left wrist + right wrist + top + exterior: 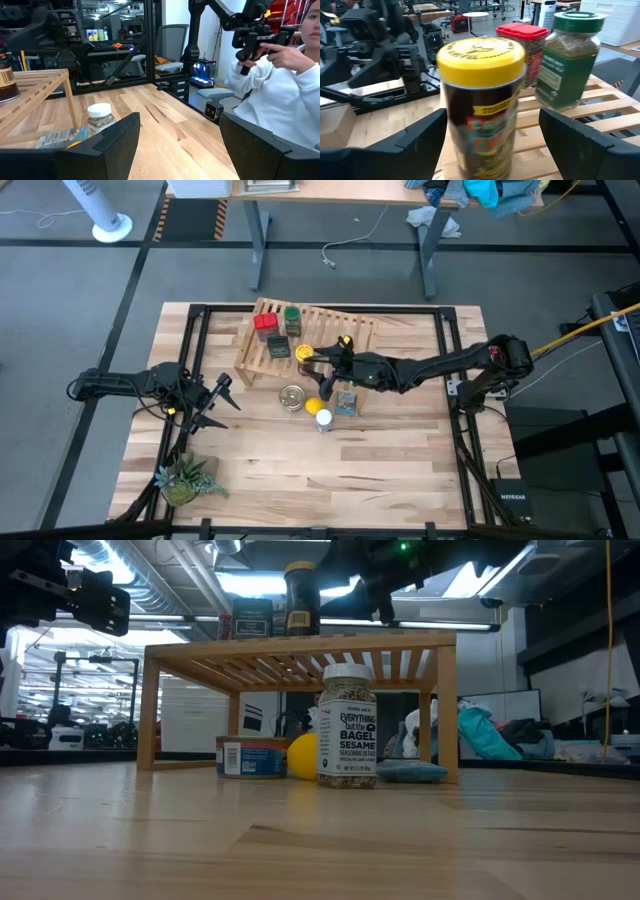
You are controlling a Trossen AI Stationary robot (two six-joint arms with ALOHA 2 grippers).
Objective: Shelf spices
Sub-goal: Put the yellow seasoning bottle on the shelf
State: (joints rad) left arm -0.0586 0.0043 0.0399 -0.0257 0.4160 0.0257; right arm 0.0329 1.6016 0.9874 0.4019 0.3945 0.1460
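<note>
The butcher-block table (380, 470) carries everything, and near its far middle stands the shelf (355, 328), the slatted light-wood rack I am filling. My right arm reaches across the table to the rack's near edge, and my right claw (322, 360) sits there with its two fingers spread wide on either side of the yellow-lidded jar (482, 100), which stands upright on the slats. I see gaps between the fingers and the jar, so I judge I am not pinching it, and it rests on the rack by its own weight.

Farther back on the rack stand the red tin (265, 326), the green-lidded jar (292, 318) and the dark grey tin (279, 348), grouped at one end, likely to leave the rest of the slats free.

My left arm waits at the table's left side, raised and clear of the work, its left claw (222, 402) also spread and holding nothing.

One spice is not shelved: the white-lidded jar (324, 420) stands on the tabletop just in front of the rack. Beside it lie the silver round tin (292, 397), a small yellow round thing (314, 407) and the flat blue packet (346, 401), none of them mine to shelve. I judge that jar is next.
</note>
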